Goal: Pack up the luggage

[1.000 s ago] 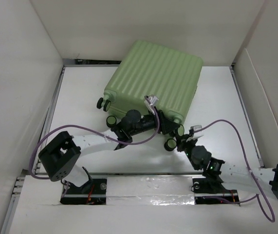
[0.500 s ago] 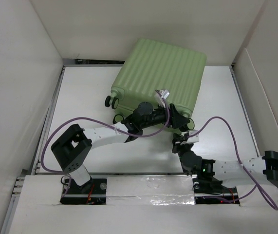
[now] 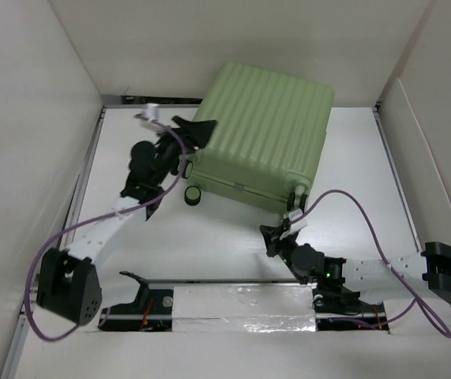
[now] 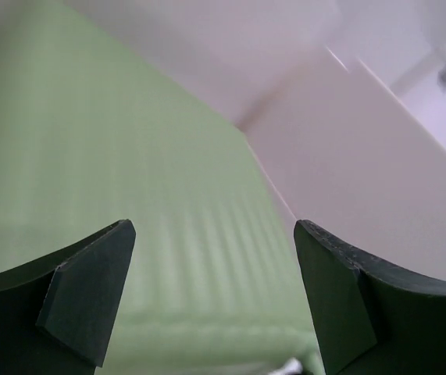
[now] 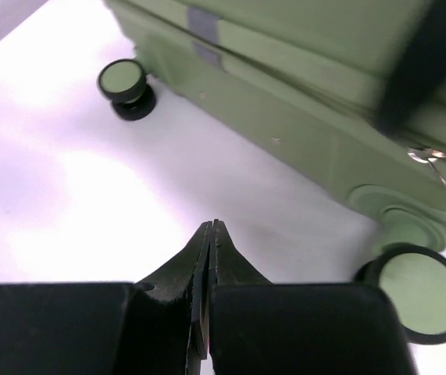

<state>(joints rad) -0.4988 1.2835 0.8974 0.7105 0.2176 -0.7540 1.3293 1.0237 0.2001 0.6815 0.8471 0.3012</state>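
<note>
Top external, luggage [image 3: 261,126] flat, wheeled end towards arms, long axis near-to-far, left fingers [image 4: 82,301] spread, right fingers [image 5: 180,273] clenched empty.

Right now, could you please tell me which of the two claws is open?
The left claw, fingers spread wide at the luggage; the right claw is pinched shut.

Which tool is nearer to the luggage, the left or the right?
Left. The left tool, open, is at the left corner of the luggage, over its ribbed shell. The right tool, shut, sits before the wheeled side, apart from it.
</note>
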